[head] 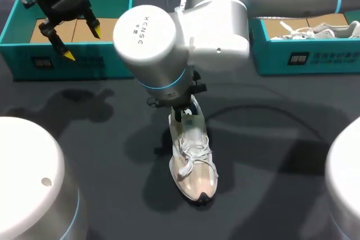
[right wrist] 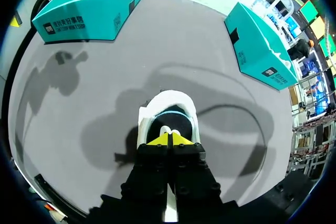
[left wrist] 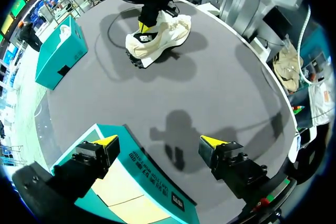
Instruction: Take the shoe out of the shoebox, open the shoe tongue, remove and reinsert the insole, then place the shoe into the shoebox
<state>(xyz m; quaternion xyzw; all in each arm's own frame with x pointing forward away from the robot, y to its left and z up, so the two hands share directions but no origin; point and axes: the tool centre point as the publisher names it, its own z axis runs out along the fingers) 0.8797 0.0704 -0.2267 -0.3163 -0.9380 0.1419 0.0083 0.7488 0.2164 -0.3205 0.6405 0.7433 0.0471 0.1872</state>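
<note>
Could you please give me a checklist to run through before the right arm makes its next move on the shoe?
1. Shoe out of its box, standing upright on the table: ok.
2. Right gripper over the shoe's opening, shut: ok.
3. Something of the shoe actually pinched in it: cannot tell.
4. Left gripper open and well away from the shoe: ok.
5. Left shoebox free to take the shoe back, with the visible floor bare: ok.
</note>
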